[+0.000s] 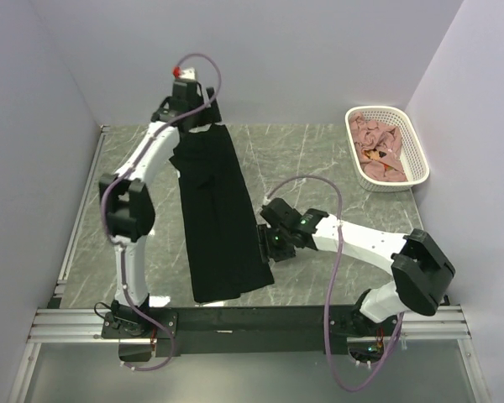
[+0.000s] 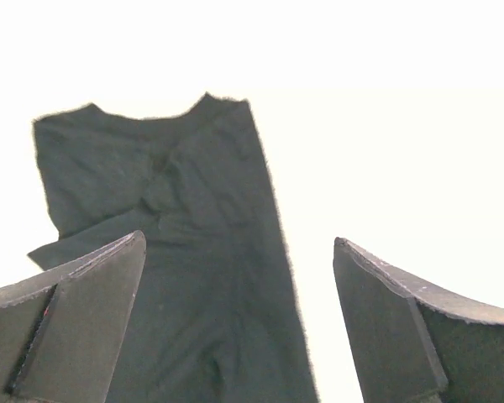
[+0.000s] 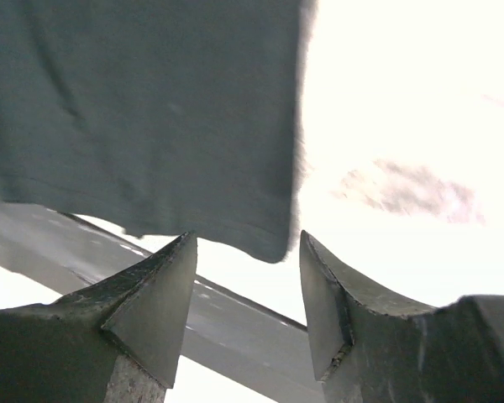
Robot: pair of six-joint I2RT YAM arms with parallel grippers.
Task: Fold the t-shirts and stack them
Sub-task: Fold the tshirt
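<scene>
The black t-shirt (image 1: 218,218) lies flat on the table as a long narrow strip, collar at the far end, hem toward the near edge. My left gripper (image 1: 193,124) is open and empty above the collar end; in the left wrist view (image 2: 239,243) the shirt (image 2: 202,252) spreads below its fingers. My right gripper (image 1: 267,245) is open and empty at the shirt's right edge near the hem; in the right wrist view (image 3: 248,238) the hem corner (image 3: 269,248) lies just ahead of its fingertips. Several dusty pink t-shirts (image 1: 378,147) are piled in the basket.
The white lattice basket (image 1: 420,155) stands at the far right of the marble table. A dark metal rail (image 1: 252,323) runs along the near edge, also in the right wrist view (image 3: 235,327). Walls enclose the left, back and right sides.
</scene>
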